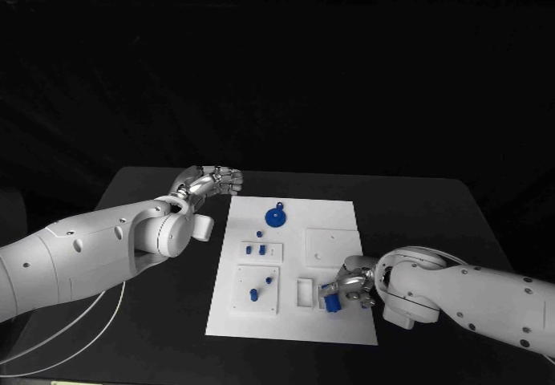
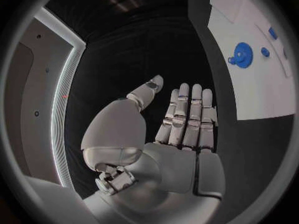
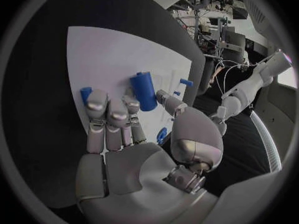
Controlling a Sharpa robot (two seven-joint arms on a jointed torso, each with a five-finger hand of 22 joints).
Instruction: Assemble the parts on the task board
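A: Right silver hand (image 1: 347, 287) sits at the near right edge of the white flat task board (image 1: 335, 329), fingers curled over a blue plastic cylinder (image 3: 144, 90). Thumb on one side, fingers on the other; I read it as pinched and held, though the contact itself is partly hidden.

B: Why there?

A: My judgement: the cylinder is held above the small rectangular recess (image 1: 304, 292) just beside the hand, probably for seating. From the head view the piece shows as a blue stub (image 1: 331, 303) under the fingers.

B: Left hand?

A: Left silver hand (image 1: 208, 183) hangs off the board's far left corner, over the black table (image 1: 139, 184). Wrist view shows its fingers (image 2: 187, 114) straight and side by side, thumb apart, nothing in it. Parked clear, I'd say, leaving the board free.

B: Anything in the way?

A: Blue toothed gear (image 1: 275, 216) lies at the far end, well apart from the right hand. Two short blue pegs (image 1: 261, 250) stand on a small raised plate, two more blue pieces (image 1: 257, 293) on the near left plate, near the recess but not touching it. A white square plate (image 1: 333, 243) sits just beyond the right hand. The risk is the hand's own fingers screening the recess.
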